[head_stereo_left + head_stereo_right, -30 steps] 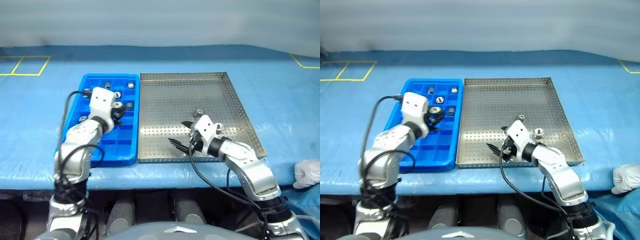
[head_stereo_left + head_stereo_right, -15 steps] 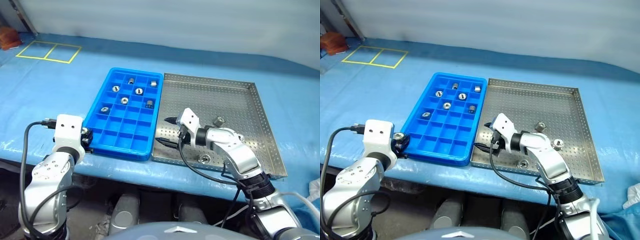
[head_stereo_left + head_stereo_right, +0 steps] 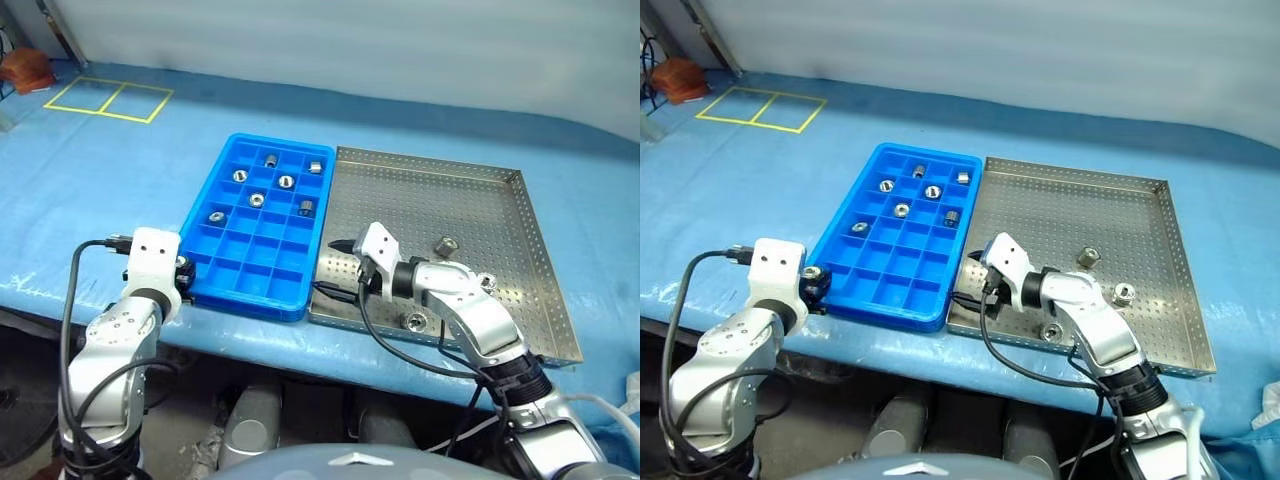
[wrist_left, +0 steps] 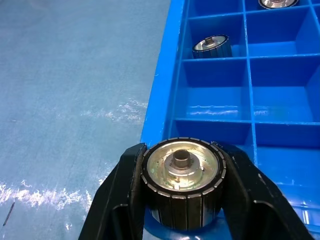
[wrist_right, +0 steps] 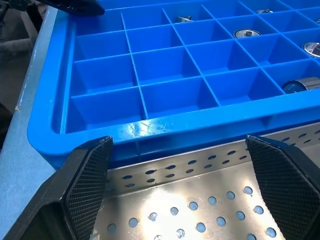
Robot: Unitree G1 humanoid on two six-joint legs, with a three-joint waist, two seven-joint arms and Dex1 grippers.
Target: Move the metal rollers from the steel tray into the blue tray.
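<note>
Left gripper (image 4: 182, 200) pinches a metal roller (image 4: 182, 190), hollow end toward the wrist camera, axis along the fingers, lower left beside the blue tray (image 3: 200, 245). Right gripper (image 3: 335, 268) spread wide, empty, at the steel tray's (image 3: 520, 250) left rim. Three rollers (image 3: 446, 244) lie there.

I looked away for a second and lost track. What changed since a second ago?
The left hand drew back from over the middle of the blue tray to its near left corner, a roller between its fingers. The right hand remains open over the near left part of the steel tray. Both trays stayed put.
</note>
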